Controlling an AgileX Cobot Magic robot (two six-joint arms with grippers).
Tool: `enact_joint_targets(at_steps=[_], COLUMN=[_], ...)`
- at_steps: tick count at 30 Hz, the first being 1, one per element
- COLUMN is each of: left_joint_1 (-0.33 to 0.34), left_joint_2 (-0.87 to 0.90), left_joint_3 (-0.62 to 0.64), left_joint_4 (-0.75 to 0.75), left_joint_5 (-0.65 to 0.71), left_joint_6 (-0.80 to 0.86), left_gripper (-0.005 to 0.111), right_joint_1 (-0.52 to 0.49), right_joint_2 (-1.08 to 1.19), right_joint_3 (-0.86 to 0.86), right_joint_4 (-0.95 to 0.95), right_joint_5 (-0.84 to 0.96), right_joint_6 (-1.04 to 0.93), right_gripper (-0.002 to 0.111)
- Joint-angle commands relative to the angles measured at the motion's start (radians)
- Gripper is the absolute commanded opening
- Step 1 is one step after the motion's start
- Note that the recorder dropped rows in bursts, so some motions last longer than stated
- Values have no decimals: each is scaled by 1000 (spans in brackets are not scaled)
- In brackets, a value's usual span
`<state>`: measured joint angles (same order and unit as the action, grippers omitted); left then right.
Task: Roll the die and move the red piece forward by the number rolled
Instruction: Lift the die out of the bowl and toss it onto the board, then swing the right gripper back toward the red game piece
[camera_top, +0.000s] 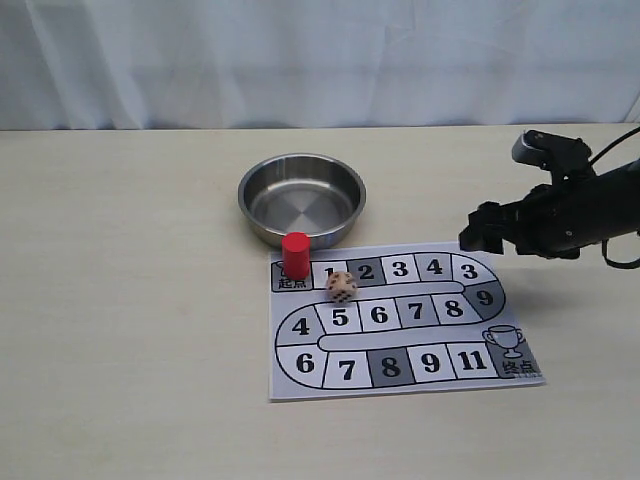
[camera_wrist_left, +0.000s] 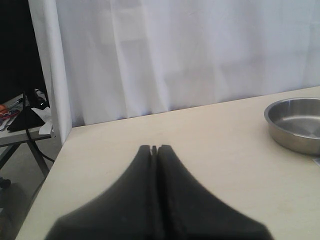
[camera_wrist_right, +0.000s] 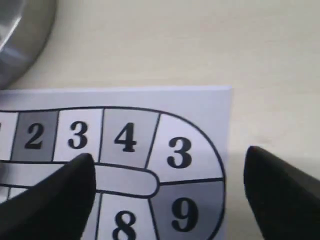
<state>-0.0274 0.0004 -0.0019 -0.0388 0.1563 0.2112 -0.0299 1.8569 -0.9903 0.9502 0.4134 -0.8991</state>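
Note:
The red piece (camera_top: 295, 254) stands upright on the start square at the top left corner of the paper game board (camera_top: 400, 375). The pale die (camera_top: 341, 287) rests on the board just right of it, near square 1, dark pips showing. My right gripper (camera_top: 487, 233) hovers above the board's right end, open and empty; in the right wrist view its gripper (camera_wrist_right: 170, 165) spans squares 3 and 9 of the board (camera_wrist_right: 125, 97). My left gripper (camera_wrist_left: 154, 148) is shut on nothing over bare table; it does not appear in the exterior view.
A round steel bowl (camera_top: 302, 197) sits just behind the board, its rim close to the red piece; it also shows as the bowl (camera_wrist_left: 295, 122) in the left wrist view. A white curtain lines the table's far edge.

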Motion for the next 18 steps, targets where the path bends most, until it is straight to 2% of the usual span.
enact_joint_targets(at_steps=[1,4,14,18], left_joint_1=[-7,-7,-7,-7], left_joint_2=[0,0,0,0], left_joint_3=[2,2,2,2], left_joint_4=[1,1,1,1], left_joint_5=[-12,-12,-12,-12], left_joint_6=[1,1,1,1], left_gripper=[0,0,0,0], right_joint_1=[-4,-4,-4,-4], right_joint_2=[1,1,-9,-47], right_joint_3=[2,2,2,2], right_joint_4=[-85,-102,-104,-107], right_joint_5=[-54,-54,-13,12], right_joint_6=[85,85,85,85], right_gripper=[58,46,19,5])
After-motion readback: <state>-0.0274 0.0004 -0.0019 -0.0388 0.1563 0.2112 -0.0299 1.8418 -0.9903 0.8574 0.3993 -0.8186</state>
